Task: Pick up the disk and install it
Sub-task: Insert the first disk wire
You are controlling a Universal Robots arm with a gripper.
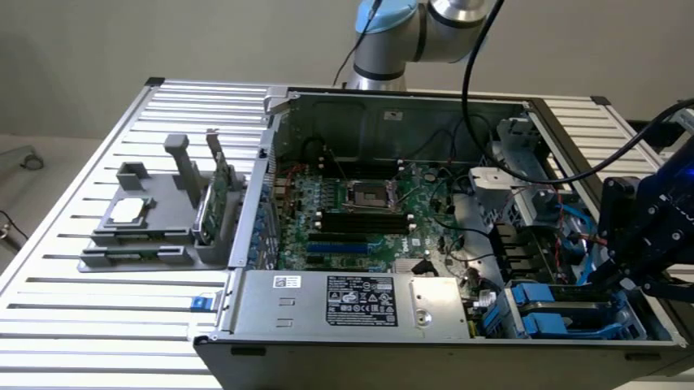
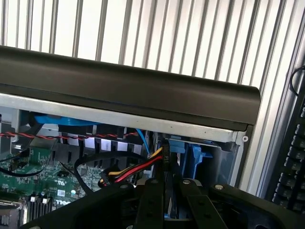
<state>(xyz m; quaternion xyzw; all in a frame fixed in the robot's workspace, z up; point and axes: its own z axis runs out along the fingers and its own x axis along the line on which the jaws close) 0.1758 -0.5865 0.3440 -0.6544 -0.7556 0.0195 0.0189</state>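
Our fingers sit nearly together, pinching a thin dark edge down in the drive bay, and we cannot tell for sure what it is. In the exterior view the gripper hangs over the computer case at the exterior view's right corner, just above the disk in its blue carrier, seated in the bay. Red and yellow cables run beside us. The motherboard lies mid-case, on the slatted table.

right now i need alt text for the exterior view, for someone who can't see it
A robot gripper reaches into the drive bay corner of an open computer case on a slatted table, beside blue drive carriers. A grey fixture stands at the view's left.
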